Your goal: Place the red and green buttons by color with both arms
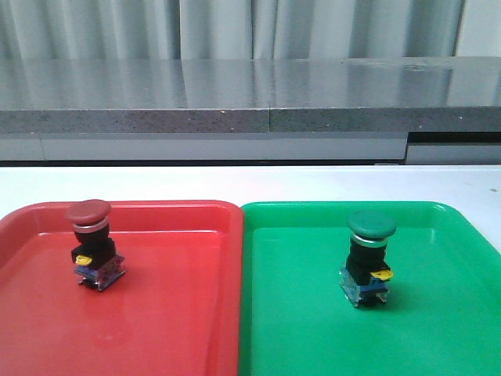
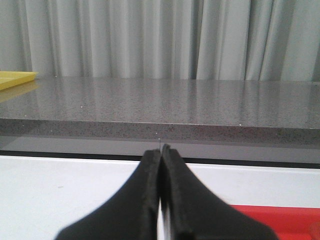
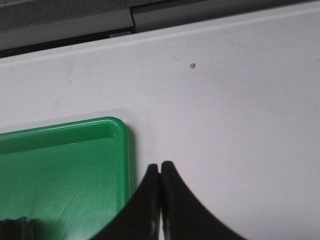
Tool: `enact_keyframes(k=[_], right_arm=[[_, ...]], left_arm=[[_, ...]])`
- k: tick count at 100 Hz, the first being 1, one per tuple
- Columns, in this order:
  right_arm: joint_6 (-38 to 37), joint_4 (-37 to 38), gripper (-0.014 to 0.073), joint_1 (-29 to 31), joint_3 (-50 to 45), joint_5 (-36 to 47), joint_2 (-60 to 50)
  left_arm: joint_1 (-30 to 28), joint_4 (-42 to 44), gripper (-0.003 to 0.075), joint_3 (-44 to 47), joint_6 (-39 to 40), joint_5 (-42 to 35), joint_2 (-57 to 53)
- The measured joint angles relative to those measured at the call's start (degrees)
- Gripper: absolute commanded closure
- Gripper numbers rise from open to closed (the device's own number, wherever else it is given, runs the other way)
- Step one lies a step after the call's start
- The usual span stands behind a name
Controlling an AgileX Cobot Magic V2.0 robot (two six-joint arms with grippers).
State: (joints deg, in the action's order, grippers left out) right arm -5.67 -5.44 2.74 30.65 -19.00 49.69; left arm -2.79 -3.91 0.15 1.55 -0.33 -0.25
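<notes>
The red button [image 1: 88, 213] stands upright in the red tray [image 1: 172, 313], towards its back. The green button [image 1: 371, 225] stands upright in the green tray [image 1: 438, 313], near its middle. Neither arm shows in the front view. My left gripper [image 2: 161, 150] is shut and empty, above the white table with a corner of the red tray [image 2: 280, 220] beside it. My right gripper [image 3: 160, 167] is shut and empty, just outside the far right corner of the green tray [image 3: 65, 165]. A dark bit at the frame edge [image 3: 15, 227] may be the green button.
The two trays lie side by side on a white table [image 1: 235, 184]. A grey stone counter [image 1: 250, 94] runs behind the table, with pale curtains beyond. A yellow tray [image 2: 15, 78] lies on the counter at far left.
</notes>
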Motion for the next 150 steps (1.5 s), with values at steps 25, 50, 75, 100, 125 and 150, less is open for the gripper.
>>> enact_keyframes(k=[25,50,75,100,125,150], right_arm=[[0.04,2.35,0.0658,0.07,-6.25,4.04,-7.67],[0.04,5.44,0.0657,0.07,-11.70,7.35,-18.55],[-3.65,10.53,0.0657,0.07,-14.54,8.25,-28.66],[-5.41,11.48,0.0657,0.07,-21.52,13.35,-36.50],[-5.66,10.56,0.0657,0.07,-30.62,20.46,-43.20],[-5.66,10.32,0.0657,0.07,-32.25,19.00,-49.69]], left_arm=[[0.00,0.00,0.0741,0.00,0.00,0.00,0.00],[0.00,0.00,0.0741,0.00,0.00,0.00,0.00],[0.00,0.00,0.0741,0.00,0.00,0.00,0.00],[0.00,0.00,0.0741,0.00,0.00,0.00,0.00],[0.00,0.00,0.0741,0.00,0.00,0.00,0.00],[0.00,0.00,0.0741,0.00,0.00,0.00,0.00]])
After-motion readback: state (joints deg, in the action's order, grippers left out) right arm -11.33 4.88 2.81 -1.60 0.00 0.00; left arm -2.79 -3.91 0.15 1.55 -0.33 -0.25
